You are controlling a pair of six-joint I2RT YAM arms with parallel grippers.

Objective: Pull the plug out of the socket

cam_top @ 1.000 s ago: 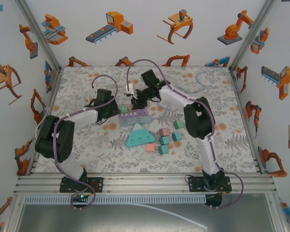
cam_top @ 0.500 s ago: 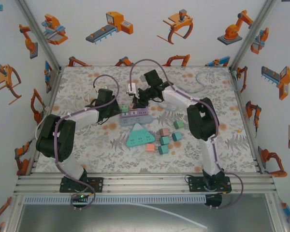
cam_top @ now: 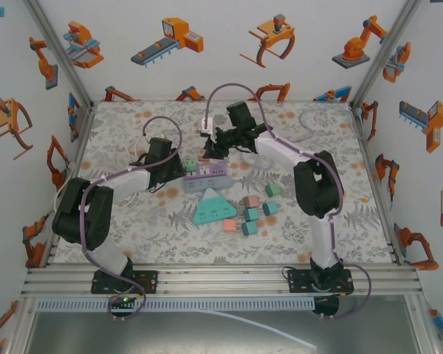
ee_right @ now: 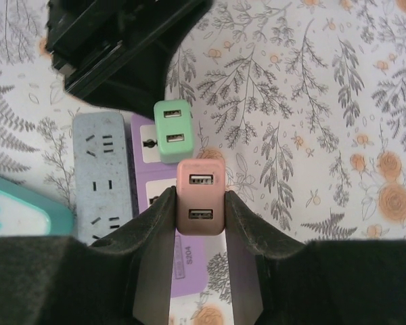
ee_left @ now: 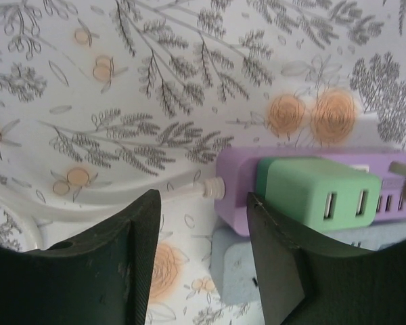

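Pink USB charger plug is clamped between the right end effector fingers, two USB ports facing the wrist cam. It sits over the purple power strip; can't tell whether the prongs are seated or clear. White label on the strip just below the plug reads "S204".

Green USB charger is at 11 o'clock from the pink one, just beside it, plugged into the same strip. Grey power strip lies alongside at 9 o'clock.

Left end effector is spread wide, holding nothing, at the strip's end where the white cable enters.

Top view: teal triangular power strip at 6 o'clock of the purple one, loose plugs at 4 o'clock, all on the floral worktop.
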